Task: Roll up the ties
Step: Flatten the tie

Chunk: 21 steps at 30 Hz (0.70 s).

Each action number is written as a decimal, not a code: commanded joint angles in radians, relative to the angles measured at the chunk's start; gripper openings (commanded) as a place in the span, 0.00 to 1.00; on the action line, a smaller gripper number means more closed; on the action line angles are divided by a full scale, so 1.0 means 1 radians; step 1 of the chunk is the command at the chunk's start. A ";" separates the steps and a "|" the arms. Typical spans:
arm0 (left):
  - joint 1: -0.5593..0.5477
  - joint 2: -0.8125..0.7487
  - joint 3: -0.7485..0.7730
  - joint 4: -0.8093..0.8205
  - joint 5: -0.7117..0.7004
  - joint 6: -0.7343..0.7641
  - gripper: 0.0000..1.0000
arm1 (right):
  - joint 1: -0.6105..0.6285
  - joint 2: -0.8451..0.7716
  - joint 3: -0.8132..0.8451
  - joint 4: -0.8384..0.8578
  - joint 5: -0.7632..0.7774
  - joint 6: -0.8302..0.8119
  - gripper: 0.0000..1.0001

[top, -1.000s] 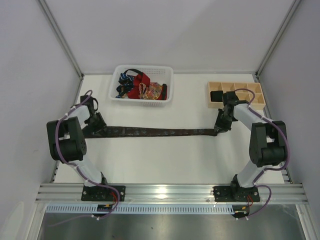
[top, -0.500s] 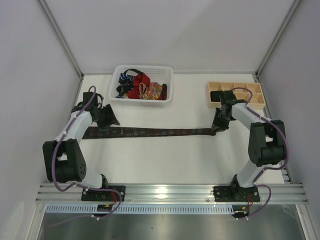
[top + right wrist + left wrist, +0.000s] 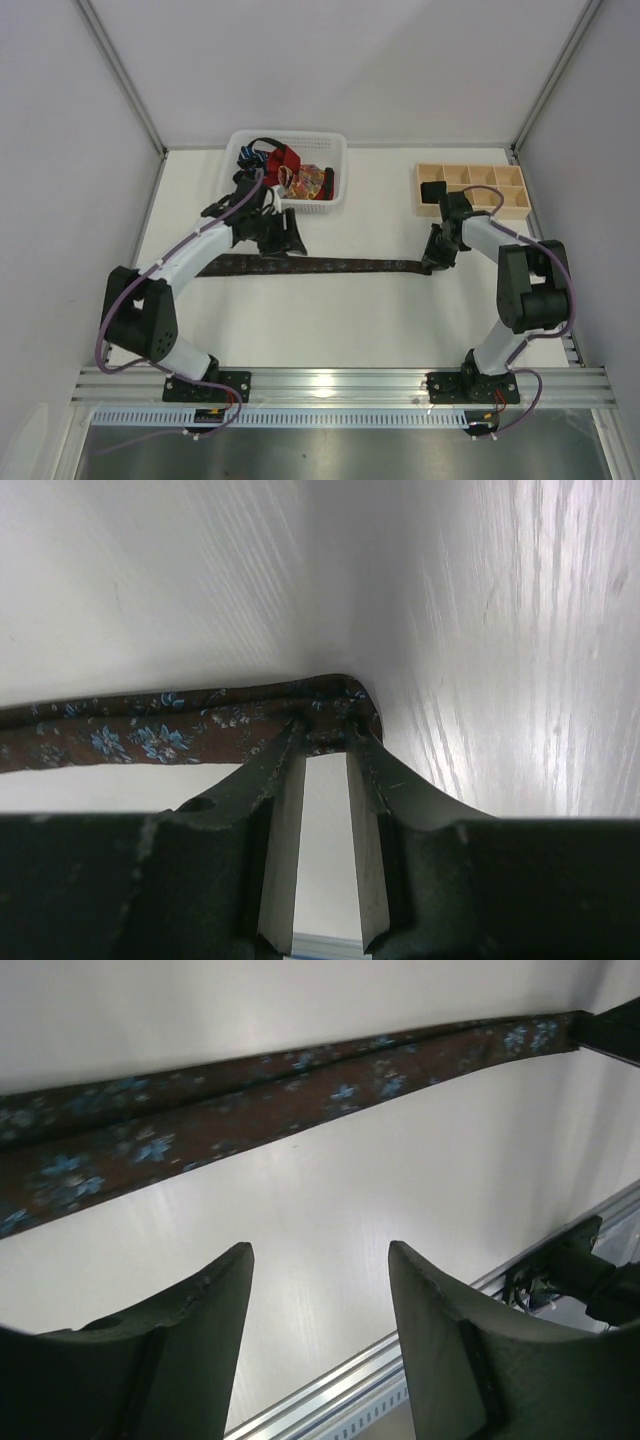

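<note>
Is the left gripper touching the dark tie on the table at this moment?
Apart. In the left wrist view the left gripper is open, and bare table lies between its fingers and the dark tie.

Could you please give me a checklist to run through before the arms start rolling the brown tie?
1. Brown tie lies straight across the table: ok.
2. Right gripper pinches its end: ok.
3. Left gripper open, empty: ok.
4. Left gripper touching the tie: not ok, it hangs short of it.
5. Left gripper clear of the white basket: cannot tell.
</note>
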 commanded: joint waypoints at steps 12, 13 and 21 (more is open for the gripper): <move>-0.323 0.190 0.282 0.113 0.019 0.026 1.00 | 0.054 -0.289 -0.163 -0.109 -0.113 0.089 0.34; -0.342 0.196 0.308 0.095 -0.014 0.047 1.00 | 0.054 -0.327 -0.146 -0.120 -0.112 0.085 0.34; -0.465 0.185 0.404 0.066 -0.260 0.189 1.00 | -0.056 -0.429 -0.100 -0.181 -0.245 0.011 0.62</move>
